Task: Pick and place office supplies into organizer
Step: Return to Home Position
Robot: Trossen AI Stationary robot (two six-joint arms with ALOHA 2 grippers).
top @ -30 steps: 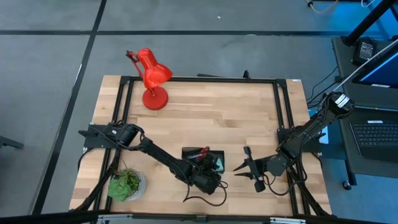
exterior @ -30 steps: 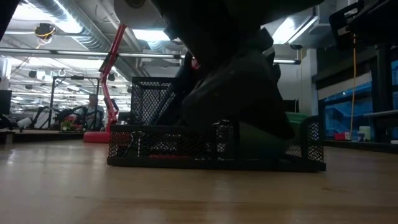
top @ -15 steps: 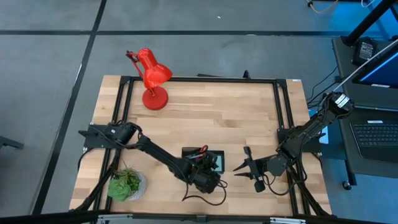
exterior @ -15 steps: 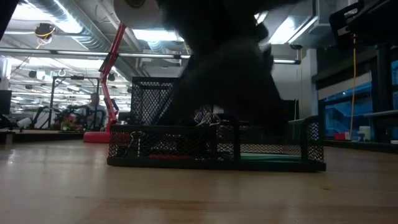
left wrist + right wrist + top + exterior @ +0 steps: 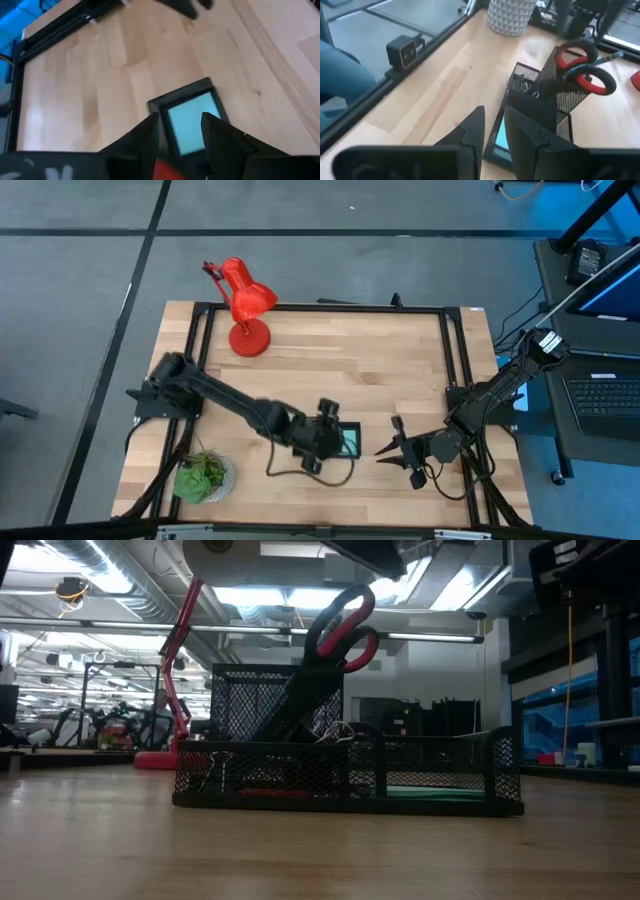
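Note:
The organizer [image 5: 430, 778] is a black mesh tray with a tall cup at its back. It sits on the table's near middle. Red-handled scissors [image 5: 340, 630] stand blades down in the cup, their handles [image 5: 582, 67] sticking out above its rim. A light blue notepad [image 5: 192, 122] lies flat in one tray compartment [image 5: 350, 442]. My left gripper [image 5: 181, 119] hangs open above the organizer [image 5: 335, 435], nothing between its fingers. My right gripper [image 5: 494, 110] waits just right of the organizer [image 5: 387, 448], open and not holding anything.
A red desk lamp [image 5: 240, 305] stands at the far left of the table. A potted plant [image 5: 203, 475] sits at the near left. Small black clips [image 5: 215, 770] lie in the tray's left compartment. Bare wood stretches across the far middle and right.
My left gripper has risen from down in the organizer to well above it. In the low view it no longer covers the tray. The scissors now show standing in the cup, and the notepad shows in its compartment.

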